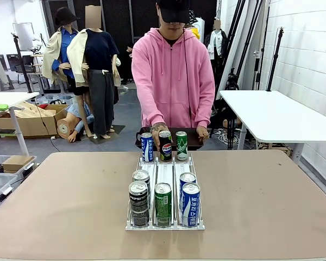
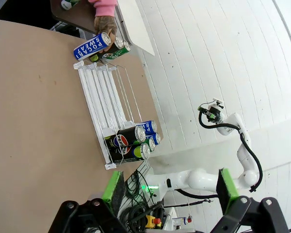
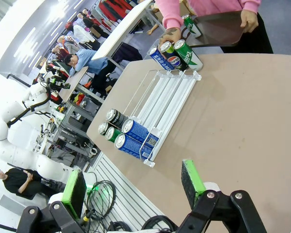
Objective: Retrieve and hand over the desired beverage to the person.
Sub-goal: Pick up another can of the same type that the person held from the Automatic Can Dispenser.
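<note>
Front view: a clear three-lane can rack (image 1: 164, 171) is set on the brown bench (image 1: 60, 201). At its far end a blue Pocari Sweat can (image 1: 146, 147), a black Pepsi can (image 1: 165, 145) and a green can (image 1: 181, 145) are stood side by side. One hand (image 1: 157, 130) of the person (image 1: 176, 76) is laid at the first two, the other hand (image 1: 202, 132) at a dark tray (image 1: 194, 138). At the near end two Pepsi cans (image 1: 138, 197), a green front can (image 1: 163, 200) and two cans printed 포카리스웨트 (image 1: 190, 198) are held. The left fingers (image 2: 113, 187) and right fingers (image 3: 73, 191) are spread with nothing between them, and all cans are well apart from them.
</note>
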Controlling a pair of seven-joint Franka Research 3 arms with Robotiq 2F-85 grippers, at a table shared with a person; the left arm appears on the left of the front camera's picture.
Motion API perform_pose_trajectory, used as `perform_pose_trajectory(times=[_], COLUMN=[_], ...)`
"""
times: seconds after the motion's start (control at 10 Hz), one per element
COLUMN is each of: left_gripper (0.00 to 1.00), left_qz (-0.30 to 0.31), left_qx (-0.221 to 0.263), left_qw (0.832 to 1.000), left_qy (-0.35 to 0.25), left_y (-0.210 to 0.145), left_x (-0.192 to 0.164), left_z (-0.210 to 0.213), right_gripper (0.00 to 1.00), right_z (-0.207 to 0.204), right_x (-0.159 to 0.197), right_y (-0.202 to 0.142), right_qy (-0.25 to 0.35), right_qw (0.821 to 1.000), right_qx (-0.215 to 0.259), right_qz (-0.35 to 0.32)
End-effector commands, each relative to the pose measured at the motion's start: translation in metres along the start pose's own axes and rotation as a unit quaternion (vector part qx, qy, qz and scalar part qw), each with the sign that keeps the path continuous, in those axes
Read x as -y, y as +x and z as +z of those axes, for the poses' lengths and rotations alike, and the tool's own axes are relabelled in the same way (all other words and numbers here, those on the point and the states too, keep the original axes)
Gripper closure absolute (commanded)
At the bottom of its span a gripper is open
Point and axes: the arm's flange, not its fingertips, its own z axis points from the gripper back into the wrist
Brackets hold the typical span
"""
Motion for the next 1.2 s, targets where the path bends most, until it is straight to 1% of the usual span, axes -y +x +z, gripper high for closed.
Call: perform_pose_trajectory(times=[0.0,1.1], left_gripper=[0.00,0.00], left_qz=[-0.001,-0.001], left_qx=[0.004,0.004], left_qw=[1.000,1.000], left_qy=[0.004,0.004], left_y=[-0.0011,-0.0011], left_x=[0.0039,0.0039], left_z=[0.0006,0.0006], right_gripper=[0.00,0.00], right_z=[-0.0010,-0.0010], right_x=[-0.0002,-0.0002], right_y=[0.0023,0.0023], right_qy=[0.011,0.011], right_qw=[1.000,1.000], right_qx=[0.011,0.011], right_qz=[0.003,0.003])
